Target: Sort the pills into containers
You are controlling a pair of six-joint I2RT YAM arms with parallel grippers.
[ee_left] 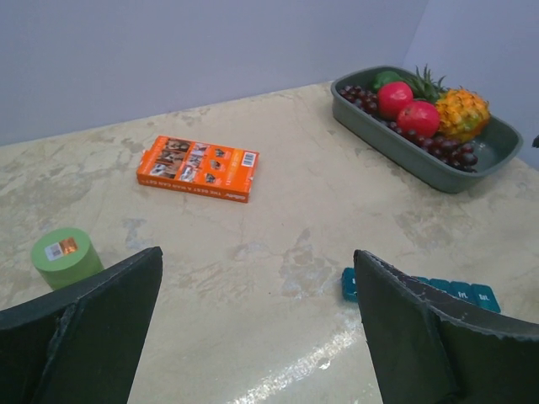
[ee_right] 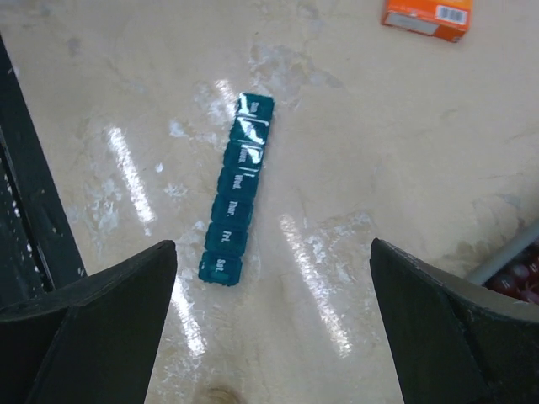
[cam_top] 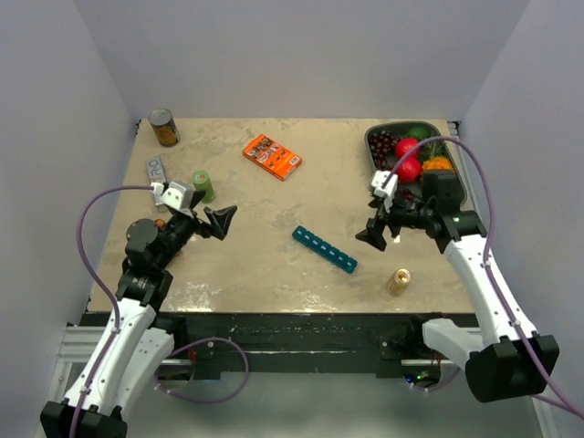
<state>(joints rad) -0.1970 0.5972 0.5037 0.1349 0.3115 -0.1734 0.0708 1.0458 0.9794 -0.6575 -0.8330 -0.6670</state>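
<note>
The teal-blue pill organizer point(cam_top: 324, 249) lies closed on the table's middle, a row of day-labelled lidded compartments. It shows lengthwise in the right wrist view point(ee_right: 237, 189) and its end peeks past the finger in the left wrist view point(ee_left: 459, 291). A small amber-gold bottle point(cam_top: 400, 281) stands near the front right; its top edge shows in the right wrist view point(ee_right: 221, 394). No loose pills are visible. My left gripper point(cam_top: 222, 222) is open and empty, left of the organizer. My right gripper point(cam_top: 374, 235) is open and empty, just right of the organizer.
A green cylinder point(cam_top: 203, 185) stands at the left, an orange box point(cam_top: 272, 156) at the back middle, a tin can point(cam_top: 164, 128) at the back left. A dark tray point(cam_top: 461, 187) of fruit sits at the back right behind my right arm.
</note>
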